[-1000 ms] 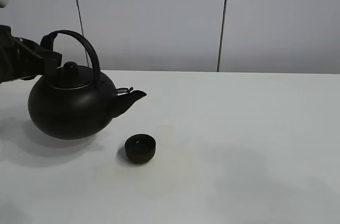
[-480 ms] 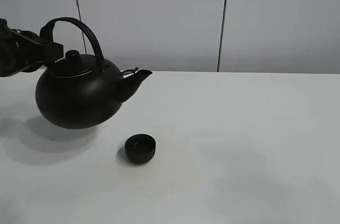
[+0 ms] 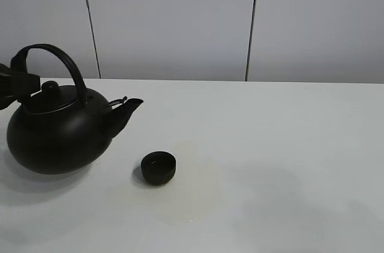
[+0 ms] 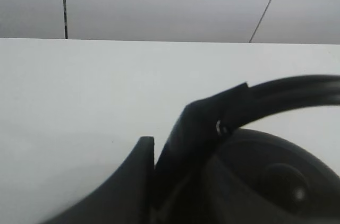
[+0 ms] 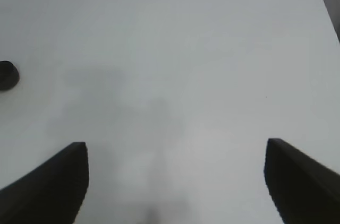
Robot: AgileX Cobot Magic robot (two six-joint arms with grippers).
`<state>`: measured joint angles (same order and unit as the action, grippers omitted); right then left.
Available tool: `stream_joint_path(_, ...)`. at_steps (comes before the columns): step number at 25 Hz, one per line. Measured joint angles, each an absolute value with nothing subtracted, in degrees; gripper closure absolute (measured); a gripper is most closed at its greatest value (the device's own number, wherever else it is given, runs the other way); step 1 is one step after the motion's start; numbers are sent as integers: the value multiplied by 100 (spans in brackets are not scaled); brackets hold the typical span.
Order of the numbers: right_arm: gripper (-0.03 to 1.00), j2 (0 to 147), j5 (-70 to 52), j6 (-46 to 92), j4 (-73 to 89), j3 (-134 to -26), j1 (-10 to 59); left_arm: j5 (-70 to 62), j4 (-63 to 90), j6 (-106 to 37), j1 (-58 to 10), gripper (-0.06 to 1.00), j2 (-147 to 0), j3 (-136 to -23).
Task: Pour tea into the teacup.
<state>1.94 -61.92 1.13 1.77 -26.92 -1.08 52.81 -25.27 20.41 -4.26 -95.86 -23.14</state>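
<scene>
Two dark items: one small teacup and one big kettle share the white tabletop (image 3: 288, 163).
Teacup (image 3: 159, 167): nearest of the two, low, round, matte black, no handle, upright on the tabletop, a little left of the middle as seen from the high camera; the right wrist view catches it as a small dark shape at its edge (image 5: 7, 75).
Kettle (image 3: 55, 134): just left of the teacup and slightly farther back, apart from it, round and black, lid knob on top; whether its base touches the tabletop I cannot tell.
Spout (image 3: 129, 109): short, aimed toward the right, above and to the left of the teacup, not over it.
Handle (image 3: 60, 61): arched over the lid.
Left end effector (image 3: 18, 84): pressed together on the rear end of the kettle's handle, at the left edge of the high view.
Right end effector (image 5: 175, 181): fingers spread wide, nothing between them, over bare tabletop well away from the teacup.
Back wall (image 3: 180, 19): plain grey panels with thin dark seams.
</scene>
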Motion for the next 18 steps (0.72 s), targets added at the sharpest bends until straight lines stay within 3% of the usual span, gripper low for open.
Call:
stream_joint_path(5, 35, 194, -6192, 113, 177, -2692, -108, 5671, -2713, 1907, -119, 80, -9586, -1997)
stream_joint_path(18, 35, 194, -6192, 113, 177, -2692, -108, 5697, -2613, 1106, -82, 80, -9586, -1654)
